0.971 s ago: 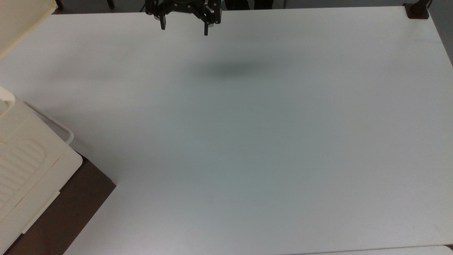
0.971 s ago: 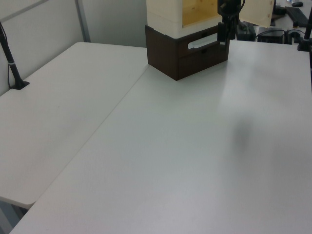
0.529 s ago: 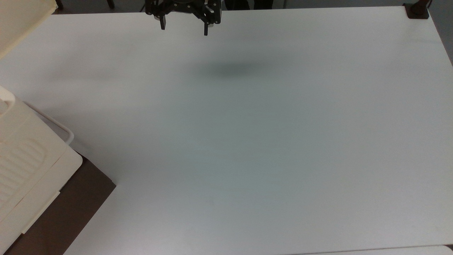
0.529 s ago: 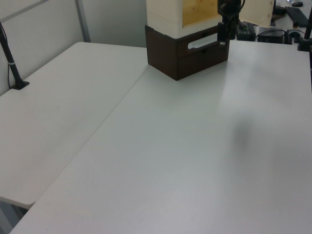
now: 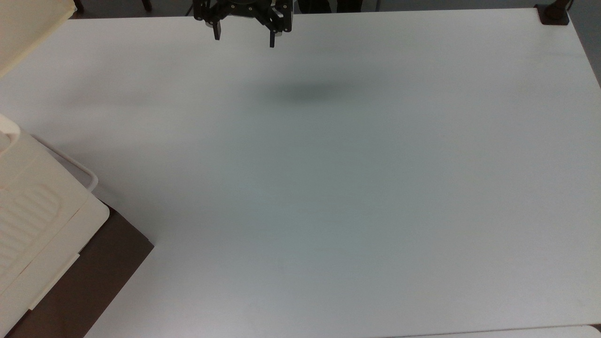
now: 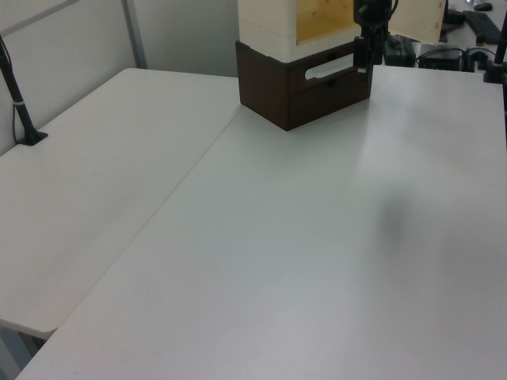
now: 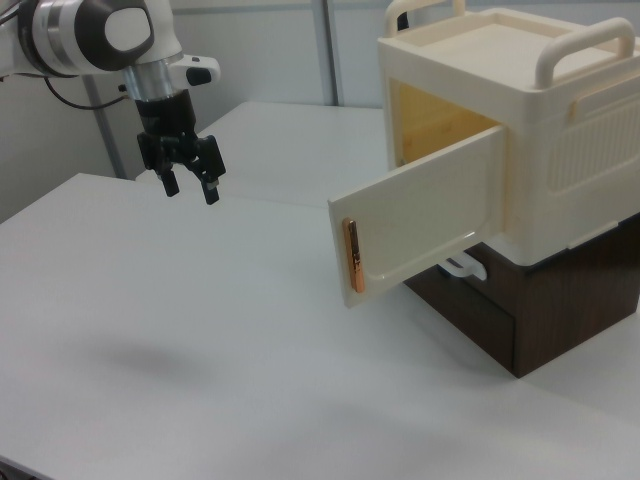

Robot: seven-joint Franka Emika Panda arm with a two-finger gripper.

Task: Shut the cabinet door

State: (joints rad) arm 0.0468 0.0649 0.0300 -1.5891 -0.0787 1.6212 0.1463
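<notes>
The cream cabinet (image 7: 540, 120) sits on a dark brown drawer base (image 7: 500, 305) at the right view's right. Its cabinet door (image 7: 430, 215) hangs open, swung out toward the table, with a thin orange handle (image 7: 351, 256) at its free edge. My gripper (image 7: 191, 190) hangs open and empty above the table, well to the door's left in the right view. In the top view the gripper (image 5: 243, 41) is at the top edge, the cabinet (image 5: 33, 220) at the lower left and the door (image 5: 23, 28) in the upper left corner. The left view has the gripper (image 6: 363, 57) in front of the cabinet (image 6: 269, 20).
The white table (image 5: 328, 188) stretches wide between gripper and cabinet. A dark mount (image 5: 553, 14) is fixed at its far right corner in the top view. In the left view a second white table (image 6: 95, 182) adjoins on the left, with a black post (image 6: 20, 99).
</notes>
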